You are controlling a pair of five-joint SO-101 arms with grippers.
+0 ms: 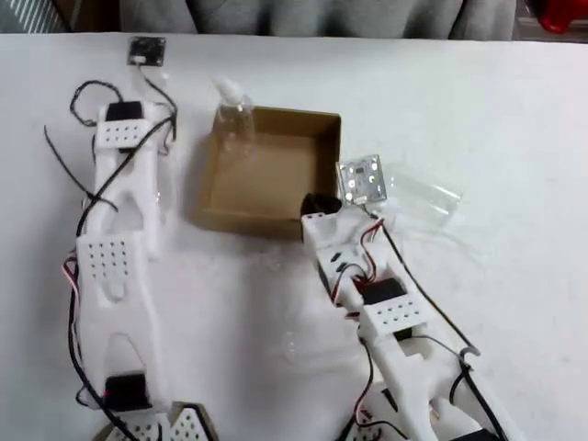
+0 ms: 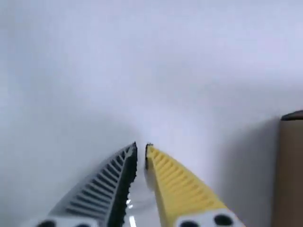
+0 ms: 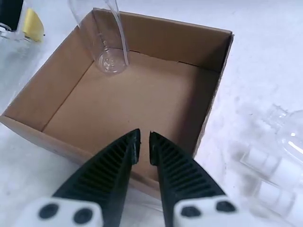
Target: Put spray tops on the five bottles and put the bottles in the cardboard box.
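Note:
The cardboard box lies open at mid-table. One clear bottle with a white spray top stands in its far left corner, seen from low down as the bottle against the box wall. My right gripper is shut and empty, just above the box's near wall; from above, the right gripper is at the near right corner. My left gripper is shut over a clear bottle, with the box edge beside it. Its yellow finger shows left of the box.
Clear bottles lie on their sides right of the box, close to the right arm; these bottles have open necks. A shiny square plate sits by the box's right wall. A small black part lies at the far left.

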